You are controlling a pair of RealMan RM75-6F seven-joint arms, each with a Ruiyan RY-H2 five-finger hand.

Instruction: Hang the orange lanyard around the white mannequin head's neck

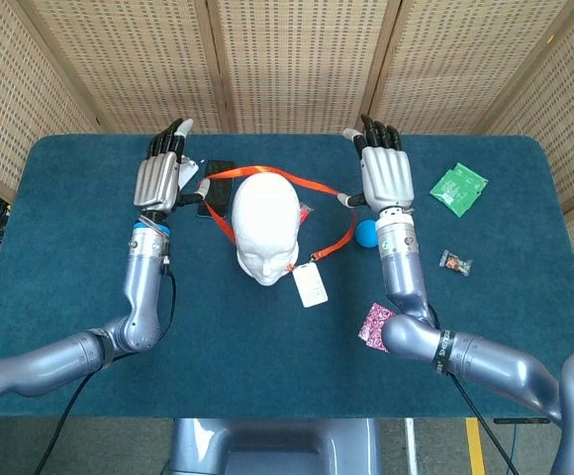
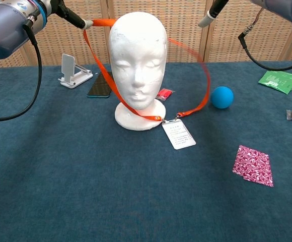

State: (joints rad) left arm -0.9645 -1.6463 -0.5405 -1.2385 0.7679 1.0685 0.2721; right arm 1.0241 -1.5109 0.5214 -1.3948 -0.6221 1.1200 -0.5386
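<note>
Above the table, both hands are raised on either side of the mannequin head (image 1: 265, 226), backs toward the head camera and fingers pointing at the far wall. The left hand (image 1: 160, 178) has the lanyard (image 1: 338, 237) caught on a fingertip beside the head; in the chest view that fingertip (image 2: 87, 23) carries the strap at forehead height. The right hand (image 1: 383, 178) is released, fingers apart, with the strap hanging slack below it and not touching it in the chest view.

From the left fingertip the orange loop runs behind the head and swings out wide on the right, sagging toward the table. Its other side slants down past the face to the base, where the clip meets a white badge (image 2: 178, 134) lying flat just in front of the stand. The loop circles the head but has not settled on the neck.

Dark blue cloth covers the table (image 1: 89, 297); woven cane panels stand behind it.

A phone (image 1: 217, 187) and white stand (image 2: 72, 70) lie behind the left hand. A blue ball (image 2: 221, 97) sits near the right forearm, with a green packet (image 1: 458, 188), a small wrapped sweet (image 1: 455, 262) and a pink patterned packet (image 1: 379, 326) further right. A red wrapper (image 2: 164, 94) lies by the base.
</note>
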